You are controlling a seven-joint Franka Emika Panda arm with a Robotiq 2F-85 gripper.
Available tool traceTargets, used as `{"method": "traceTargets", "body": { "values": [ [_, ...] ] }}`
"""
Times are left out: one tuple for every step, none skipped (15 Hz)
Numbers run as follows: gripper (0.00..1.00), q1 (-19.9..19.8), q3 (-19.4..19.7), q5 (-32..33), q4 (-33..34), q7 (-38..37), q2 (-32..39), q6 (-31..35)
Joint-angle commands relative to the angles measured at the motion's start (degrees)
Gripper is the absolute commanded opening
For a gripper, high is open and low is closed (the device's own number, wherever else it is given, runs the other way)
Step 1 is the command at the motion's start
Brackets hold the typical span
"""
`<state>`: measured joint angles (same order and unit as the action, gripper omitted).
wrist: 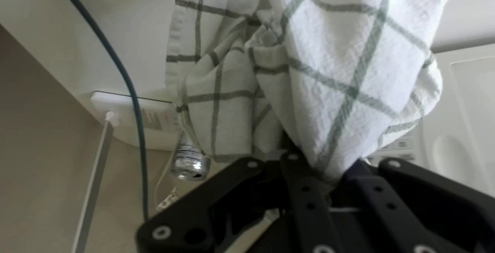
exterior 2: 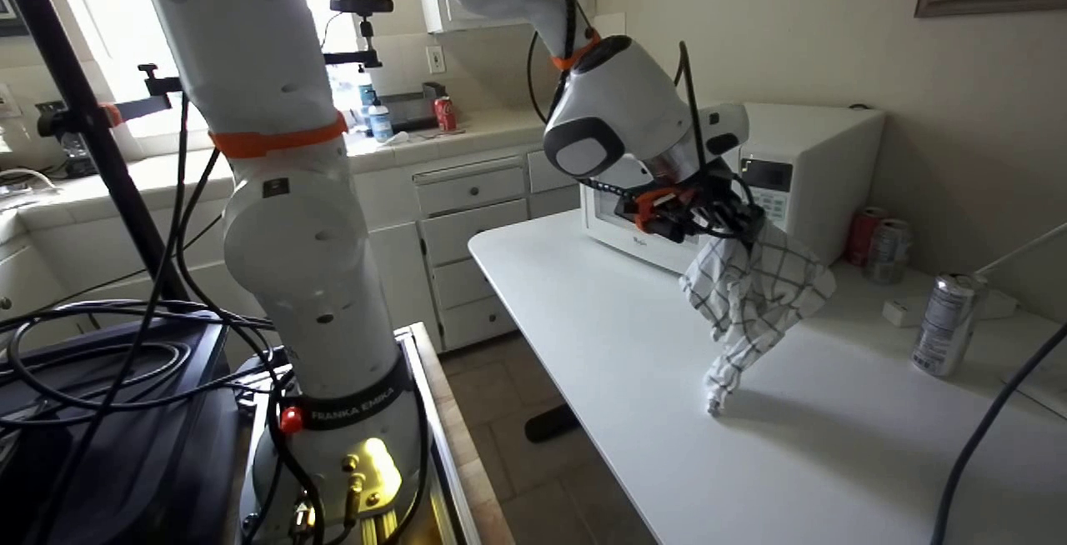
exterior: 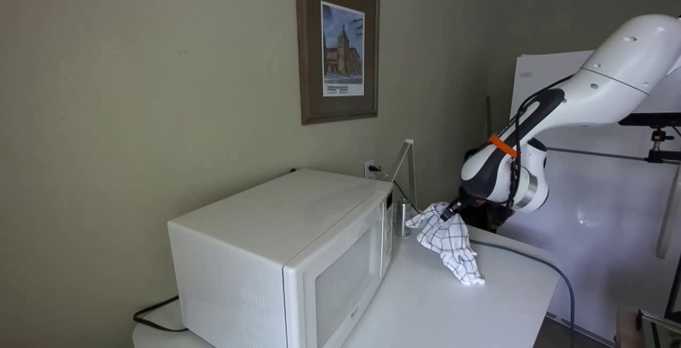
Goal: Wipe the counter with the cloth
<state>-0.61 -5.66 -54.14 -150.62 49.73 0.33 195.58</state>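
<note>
The white cloth with dark check lines [exterior: 449, 241] hangs bunched from my gripper [exterior: 447, 214] over the white counter [exterior: 425, 305]. In an exterior view the cloth [exterior 2: 754, 291] tapers to a twisted lower end near the counter top [exterior 2: 600, 337]; I cannot tell for certain whether it touches. The gripper [exterior 2: 742, 228] is tilted downward, beside the microwave's control-panel end. In the wrist view the cloth [wrist: 332, 55] fills the upper middle, and the gripper [wrist: 325, 164] is shut on a fold of it. The fingertips are partly hidden by cloth.
A white microwave [exterior: 282, 215] stands against the wall. A silver can [exterior 2: 946, 324], another can [exterior 2: 889, 252] and a red can [exterior 2: 864, 235] stand near the wall. A dark cable [exterior 2: 992, 437] crosses the counter. A thin metal-armed stand [exterior: 410, 167] is at the back.
</note>
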Motion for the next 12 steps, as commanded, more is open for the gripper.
{"method": "traceTargets", "body": {
  "values": [
    [0.03, -2.4, 3.5, -1.4, 8.4, 2.9, 10.6, 4.5],
    [0.03, -2.4, 5.1, -2.3, 10.1, 4.1, 13.2, 5.4],
    [0.03, -1.9, 7.1, -3.7, 11.7, 5.5, 15.8, 5.6],
    [0.03, -1.1, 9.3, -5.2, 13.1, 6.7, 18.3, 6.0],
    [0.03, -0.4, 11.6, -6.6, 14.9, 7.7, 20.7, 5.5],
    [0.03, 0.2, 13.4, -7.6, 16.6, 8.1, 22.8, 4.3],
    [0.03, 0.9, 15.4, -8.7, 18.0, 8.7, 24.6, 3.1],
    [0.03, 2.2, 18.0, -10.9, 19.7, 9.5, 27.0, 1.8],
    [0.03, 3.2, 20.1, -12.3, 21.2, 9.8, 29.1, 0.8],
    [0.03, 5.1, 23.0, -14.4, 22.4, 10.2, 31.3, -0.3],
    [0.03, 6.9, 25.7, -16.1, 23.3, 10.2, 33.3, -1.9],
    [0.03, 9.3, 29.0, -17.6, 23.5, 10.0, 35.1, -4.5]
  ]
}}
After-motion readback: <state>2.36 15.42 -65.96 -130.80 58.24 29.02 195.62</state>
